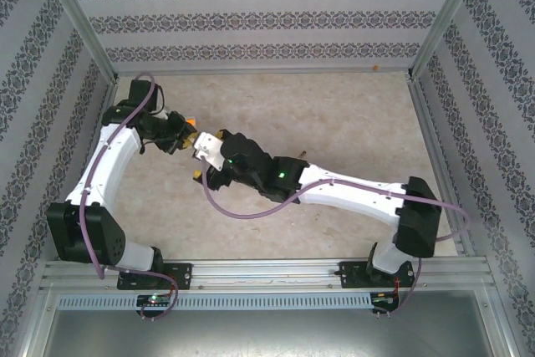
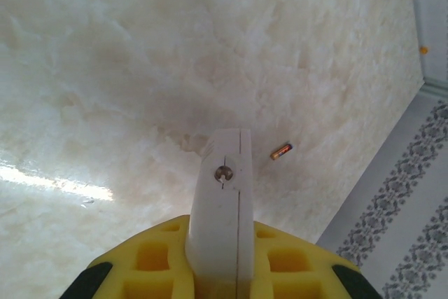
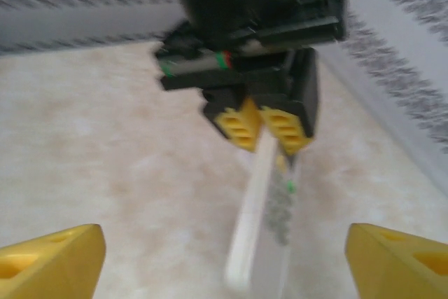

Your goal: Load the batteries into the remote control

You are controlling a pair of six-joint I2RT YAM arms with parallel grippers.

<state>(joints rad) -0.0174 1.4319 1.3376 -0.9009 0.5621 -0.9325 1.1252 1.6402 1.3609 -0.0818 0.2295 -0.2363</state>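
My left gripper (image 1: pixel 185 135) is shut on one end of a slim white remote control (image 1: pixel 206 150), which it holds off the table. From the left wrist, the remote (image 2: pixel 225 194) juts out between the yellow fingers (image 2: pixel 150 257), and a screw shows near its tip. One battery (image 2: pixel 281 150), dark with a brownish end, lies on the table just right of the remote's tip; it is a small speck (image 1: pixel 302 155) from above. My right gripper (image 3: pixel 224 260) is open wide, right in front of the remote's free end (image 3: pixel 245 243). The left gripper (image 3: pixel 262 127) faces it. The other batteries are out of view.
A beige marbled table (image 1: pixel 334 123) is enclosed by patterned walls (image 1: pixel 251 14) on three sides. A tiny orange speck (image 2: pixel 423 50) lies near the far right wall. The right arm (image 1: pixel 351 194) stretches across the table's middle. Open floor lies to the right and at the back.
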